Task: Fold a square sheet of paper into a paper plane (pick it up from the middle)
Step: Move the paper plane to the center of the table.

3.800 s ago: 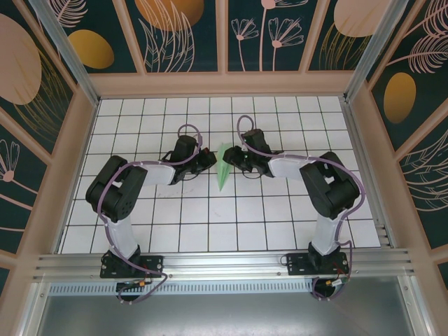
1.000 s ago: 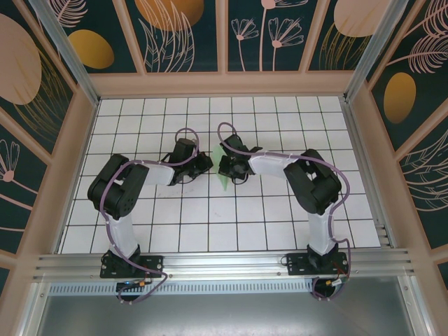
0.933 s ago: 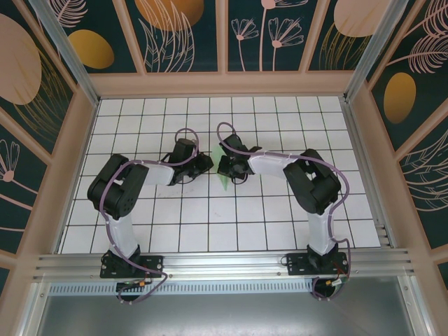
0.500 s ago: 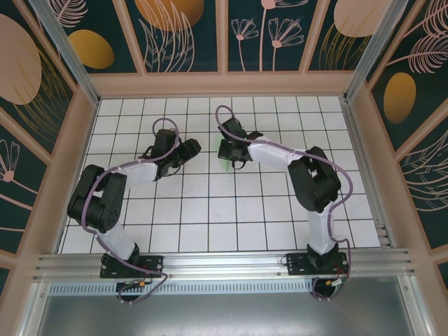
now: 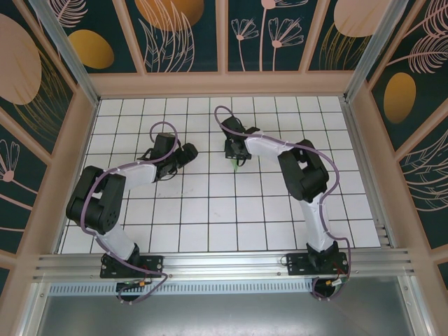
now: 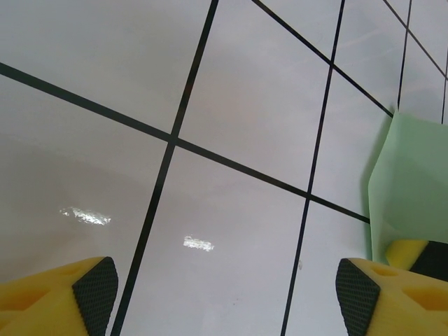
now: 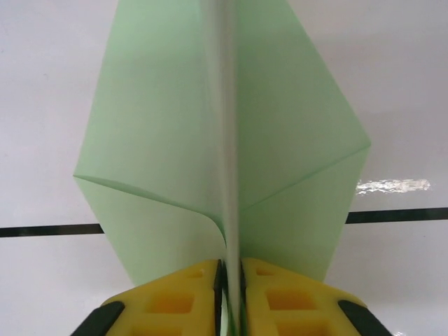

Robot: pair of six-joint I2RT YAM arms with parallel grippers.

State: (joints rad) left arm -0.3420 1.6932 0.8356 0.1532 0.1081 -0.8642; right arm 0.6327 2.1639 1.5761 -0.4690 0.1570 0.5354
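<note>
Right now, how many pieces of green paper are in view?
1. The paper plane is pinched along its centre crease by the right gripper, over the middle of the table. The arms could hide more.

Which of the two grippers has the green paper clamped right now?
The right gripper: it is pinched shut on the centre crease of the folded green paper. The left gripper stands open over the tiles, holding nothing.

The paper plane (image 7: 161,140) is pale mint green. The table (image 6: 238,105) is white with black grid lines. Dark teal walls (image 5: 189,42), pinkish leaf drawings.
</note>
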